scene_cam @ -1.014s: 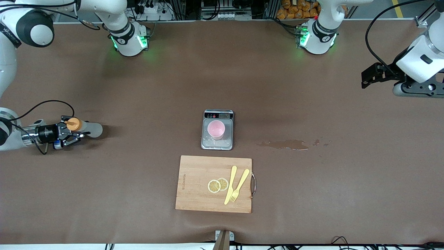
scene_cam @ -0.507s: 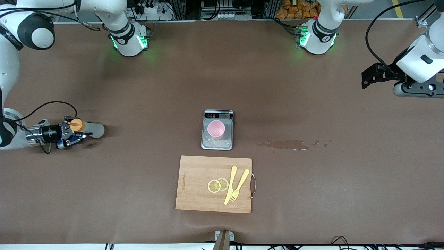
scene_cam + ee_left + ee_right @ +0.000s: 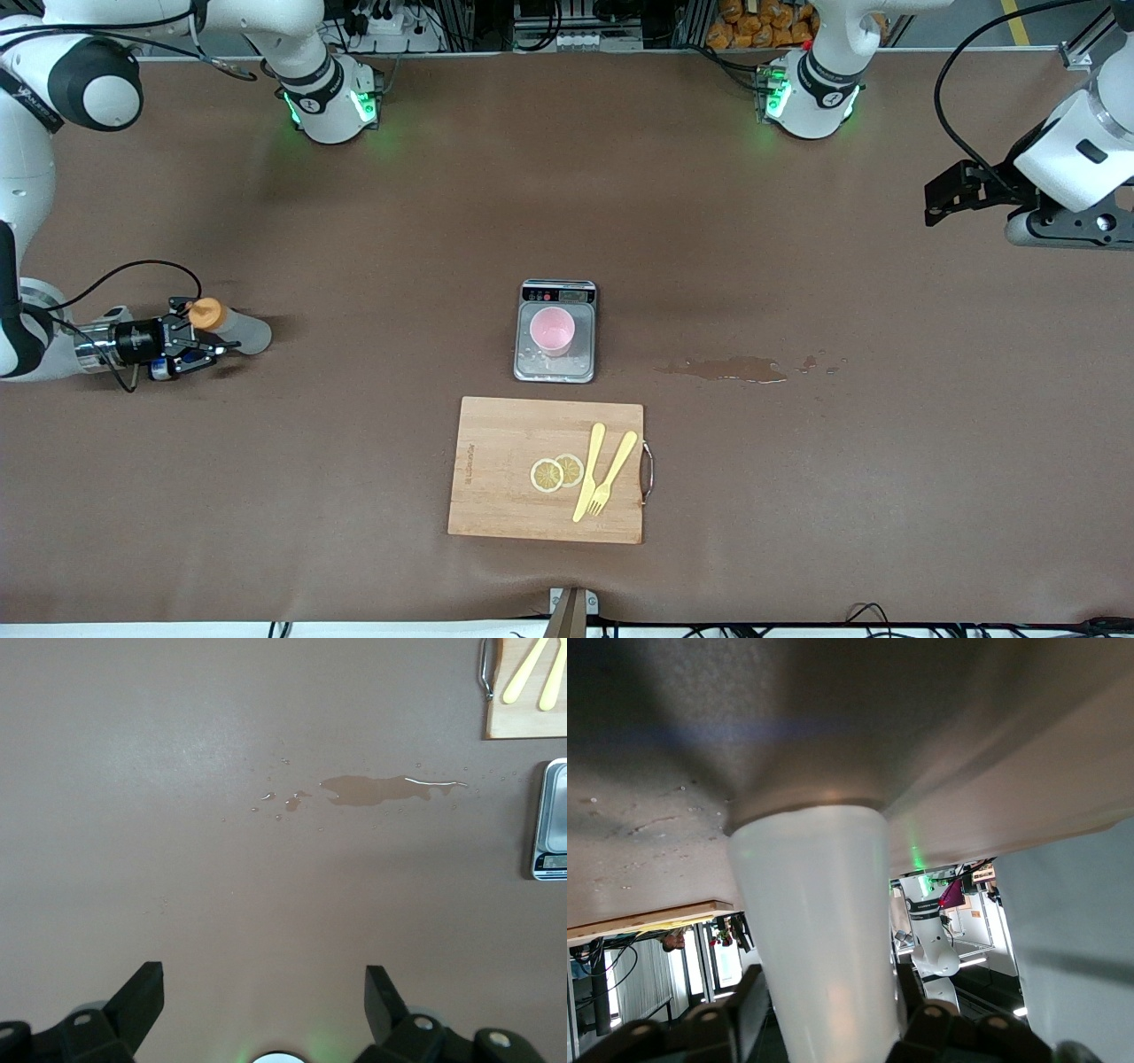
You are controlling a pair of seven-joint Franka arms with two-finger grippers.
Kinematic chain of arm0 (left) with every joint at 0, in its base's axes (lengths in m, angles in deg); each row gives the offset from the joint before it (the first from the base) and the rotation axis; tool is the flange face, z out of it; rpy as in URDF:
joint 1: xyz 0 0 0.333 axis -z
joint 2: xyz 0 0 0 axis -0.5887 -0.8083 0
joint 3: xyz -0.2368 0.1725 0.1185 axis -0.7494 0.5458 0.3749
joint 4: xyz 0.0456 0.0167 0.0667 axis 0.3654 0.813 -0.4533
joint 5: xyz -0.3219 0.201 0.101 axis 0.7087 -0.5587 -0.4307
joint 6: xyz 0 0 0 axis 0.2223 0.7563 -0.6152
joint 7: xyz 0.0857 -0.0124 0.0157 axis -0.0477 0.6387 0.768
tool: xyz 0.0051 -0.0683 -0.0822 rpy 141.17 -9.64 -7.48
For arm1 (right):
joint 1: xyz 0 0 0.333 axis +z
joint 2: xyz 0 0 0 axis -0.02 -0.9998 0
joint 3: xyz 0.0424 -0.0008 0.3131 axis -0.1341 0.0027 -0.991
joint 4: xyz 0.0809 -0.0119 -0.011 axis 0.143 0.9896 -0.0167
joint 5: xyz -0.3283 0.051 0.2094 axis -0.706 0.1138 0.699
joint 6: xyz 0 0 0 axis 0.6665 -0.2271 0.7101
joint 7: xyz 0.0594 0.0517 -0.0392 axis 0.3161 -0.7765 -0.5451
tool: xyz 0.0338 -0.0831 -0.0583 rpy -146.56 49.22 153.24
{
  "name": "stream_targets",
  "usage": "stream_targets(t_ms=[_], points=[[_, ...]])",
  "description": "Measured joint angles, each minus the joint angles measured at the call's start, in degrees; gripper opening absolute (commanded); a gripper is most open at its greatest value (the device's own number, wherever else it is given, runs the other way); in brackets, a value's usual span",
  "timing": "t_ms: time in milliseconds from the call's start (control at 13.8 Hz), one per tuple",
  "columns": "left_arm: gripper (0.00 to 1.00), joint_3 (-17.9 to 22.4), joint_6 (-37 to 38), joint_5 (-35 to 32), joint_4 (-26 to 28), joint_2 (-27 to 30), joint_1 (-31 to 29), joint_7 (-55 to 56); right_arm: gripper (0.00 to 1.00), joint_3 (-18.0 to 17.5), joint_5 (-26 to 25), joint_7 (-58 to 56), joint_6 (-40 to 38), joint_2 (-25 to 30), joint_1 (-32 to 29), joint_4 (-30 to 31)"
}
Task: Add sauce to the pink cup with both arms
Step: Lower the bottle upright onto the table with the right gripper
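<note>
The sauce bottle (image 3: 232,330), whitish with an orange cap, stands at the right arm's end of the table. My right gripper (image 3: 215,343) is opening around its body from the side. In the right wrist view the bottle (image 3: 815,930) fills the space between the fingers (image 3: 744,1001), with its base at the table surface. The pink cup (image 3: 553,332) stands on the grey scale (image 3: 555,369) at the table's middle. My left gripper (image 3: 935,202) waits above the left arm's end of the table; it is open and empty in its wrist view (image 3: 264,988).
A wooden cutting board (image 3: 496,470) lies nearer to the front camera than the scale. It holds two lemon slices (image 3: 555,472) and a yellow fork and knife (image 3: 602,474). A brown spill (image 3: 731,369) lies beside the scale toward the left arm's end, also in the left wrist view (image 3: 381,790).
My right gripper has shifted a little toward the table's middle with the sauce bottle. The left arm has not moved.
</note>
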Motion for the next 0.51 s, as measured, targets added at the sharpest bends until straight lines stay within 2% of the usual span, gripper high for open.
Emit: stream_targets(t_ms=[507], points=[[1.00,0.0,0.0,0.0,-0.1,0.0,0.0,0.0,1.00,-0.4,-0.8,1.5,-0.4,0.7,0.0,-2.3]])
